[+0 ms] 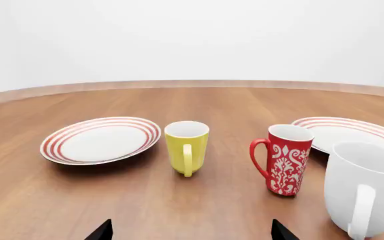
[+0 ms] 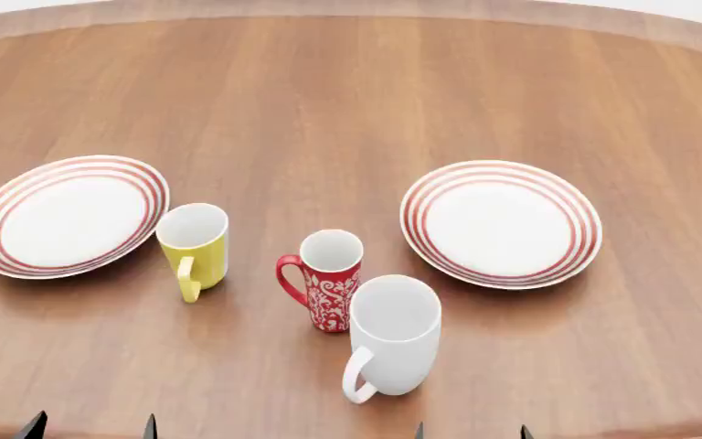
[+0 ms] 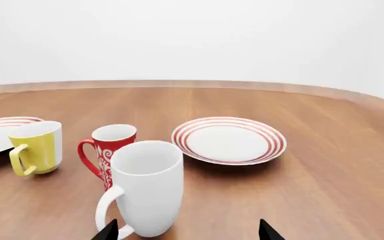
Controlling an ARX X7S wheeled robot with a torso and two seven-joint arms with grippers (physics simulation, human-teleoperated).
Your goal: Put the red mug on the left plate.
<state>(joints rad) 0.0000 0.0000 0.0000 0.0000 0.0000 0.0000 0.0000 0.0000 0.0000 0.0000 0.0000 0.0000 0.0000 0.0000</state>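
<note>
STEP: reach not yet begun | red mug (image 2: 332, 291) was seen upright on the tabletop (image 2: 326, 110), between yellow mug (image 2: 194, 247) and white mug (image 2: 391, 347), handle toward the left plate (image 2: 69, 215) | left gripper (image 1: 190, 232) and right gripper (image 3: 187, 232) were held apart, empty | ADVICE: the handle side should be approached by the left, the yellow mug cleared.

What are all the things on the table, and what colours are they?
red mug: one, red with white pattern, table middle, handle toward the left plate
yellow mug: one, yellow, beside the left plate
white mug: one, white, nearest the robot
left plate: one, white with red rings, empty
right plate: one, same look, empty
table: one, brown wood
left gripper: black tips, open, at the near edge
right gripper: black tips, open, at the near edge
</note>
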